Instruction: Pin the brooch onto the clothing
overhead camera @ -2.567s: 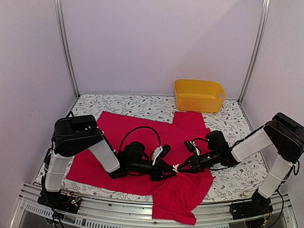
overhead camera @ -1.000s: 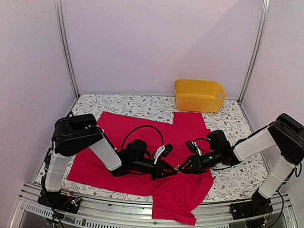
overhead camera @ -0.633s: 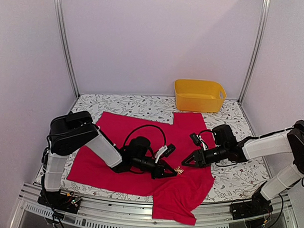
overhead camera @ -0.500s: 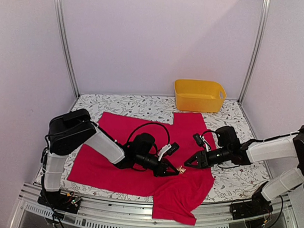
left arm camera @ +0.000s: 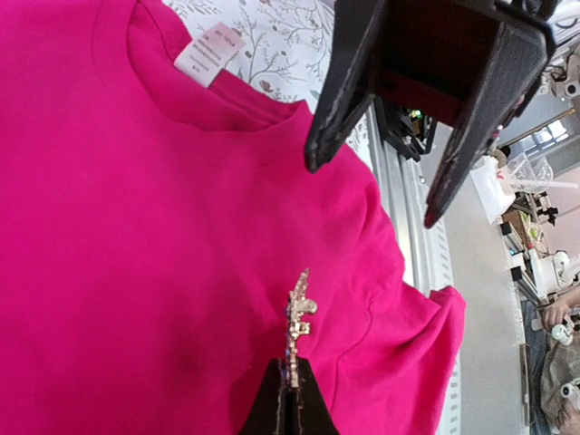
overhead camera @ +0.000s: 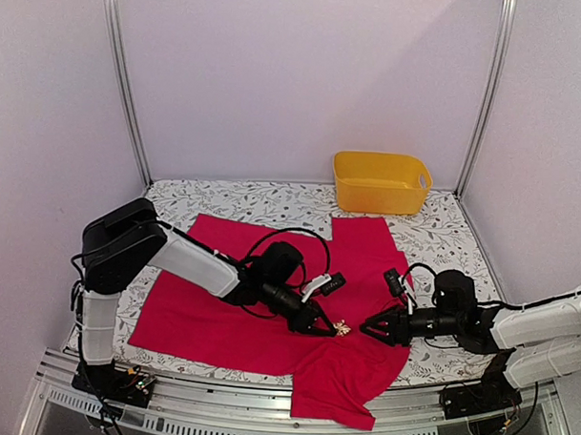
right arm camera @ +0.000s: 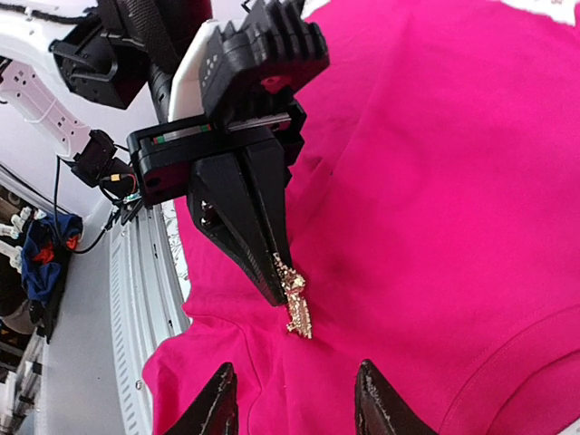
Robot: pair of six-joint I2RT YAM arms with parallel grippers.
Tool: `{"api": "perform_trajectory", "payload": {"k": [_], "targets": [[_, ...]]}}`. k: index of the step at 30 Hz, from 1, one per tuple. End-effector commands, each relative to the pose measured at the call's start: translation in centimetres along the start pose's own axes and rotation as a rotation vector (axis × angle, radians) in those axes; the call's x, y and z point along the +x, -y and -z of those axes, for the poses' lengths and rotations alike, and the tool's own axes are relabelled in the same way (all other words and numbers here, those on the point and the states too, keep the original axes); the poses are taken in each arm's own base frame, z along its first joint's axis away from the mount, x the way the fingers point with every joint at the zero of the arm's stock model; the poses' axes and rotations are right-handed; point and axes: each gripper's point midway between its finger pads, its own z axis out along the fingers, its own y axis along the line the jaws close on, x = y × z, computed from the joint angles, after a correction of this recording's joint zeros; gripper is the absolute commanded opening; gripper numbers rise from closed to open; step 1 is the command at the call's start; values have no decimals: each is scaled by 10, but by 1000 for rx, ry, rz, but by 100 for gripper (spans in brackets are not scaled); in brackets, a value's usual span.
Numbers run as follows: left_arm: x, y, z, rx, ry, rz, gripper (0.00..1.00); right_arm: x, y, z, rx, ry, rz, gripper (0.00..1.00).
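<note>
The red-pink T-shirt (overhead camera: 221, 291) lies spread on the floral cloth, its lower right part bunched over the front edge. My left gripper (overhead camera: 329, 326) is shut on the small gold-coloured brooch (overhead camera: 342, 326), held on edge just over the shirt. In the left wrist view the fingertips (left arm camera: 288, 381) pinch the brooch (left arm camera: 297, 319) above the shirt (left arm camera: 136, 227), with the white neck label (left arm camera: 210, 53) beyond. My right gripper (overhead camera: 368, 328) is open and empty, a short way right of the brooch. In the right wrist view (right arm camera: 294, 399) its jaws stand apart, facing the brooch (right arm camera: 295, 304) and the left gripper (right arm camera: 258, 236).
A yellow basket (overhead camera: 381, 181) stands at the back right on the floral tablecloth (overhead camera: 253, 199). The metal front rail (overhead camera: 217, 406) runs along the near edge. The right gripper's open fingers (left arm camera: 344, 91) fill the top of the left wrist view.
The right gripper has let go of the brooch, opened and drawn back to the right. The left gripper has closed on the brooch and taken it over.
</note>
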Motion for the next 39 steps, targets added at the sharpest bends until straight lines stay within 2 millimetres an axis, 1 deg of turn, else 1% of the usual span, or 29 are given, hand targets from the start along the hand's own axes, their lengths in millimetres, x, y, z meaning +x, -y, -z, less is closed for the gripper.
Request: {"api": "perform_trajectory", "payload": {"k": [1,3,7,8,10,13,16,17,18,19,21,23,25,28,32,34,35,39], "targets": [[-12,19,18,44,-16,-19,0,-27,-23,-3,-39,149,245,43],[-13,21,19,60,-26,-12,0,-26,-29,-8,-50,148,310,44],[-14,22,21,74,-41,-6,0,-18,-24,-16,-25,132,385,45],[-14,21,23,75,-44,-4,0,-16,-23,-18,-7,130,432,45],[-15,19,27,76,-47,-2,0,-10,-23,-15,7,142,517,46],[-17,19,32,77,-49,-4,0,-1,-30,-8,-13,173,684,48],[-18,21,32,86,-52,-4,0,2,-30,-9,-5,168,758,51],[-18,20,32,85,-52,-2,0,6,-27,-11,2,154,770,54],[-18,20,32,83,-51,-2,0,10,-24,-13,16,136,777,62],[-19,20,32,81,-50,-3,0,10,-23,-15,40,138,796,68],[-21,20,32,80,-47,-2,0,9,-24,-17,63,153,829,72],[-21,20,32,84,-48,4,0,4,-19,-19,111,172,862,72],[-22,21,32,88,-48,5,0,5,-9,-24,160,156,883,72],[-23,23,33,94,-45,0,0,2,-2,-31,202,147,921,70],[-20,26,34,111,-56,-10,0,4,8,-37,236,134,925,68],[-20,27,34,114,-59,-18,0,2,11,-38,260,144,918,67],[-19,27,34,116,-60,-21,0,1,11,-39,258,154,921,67],[-20,27,34,118,-56,-18,0,6,7,-49,218,136,936,66]]}}
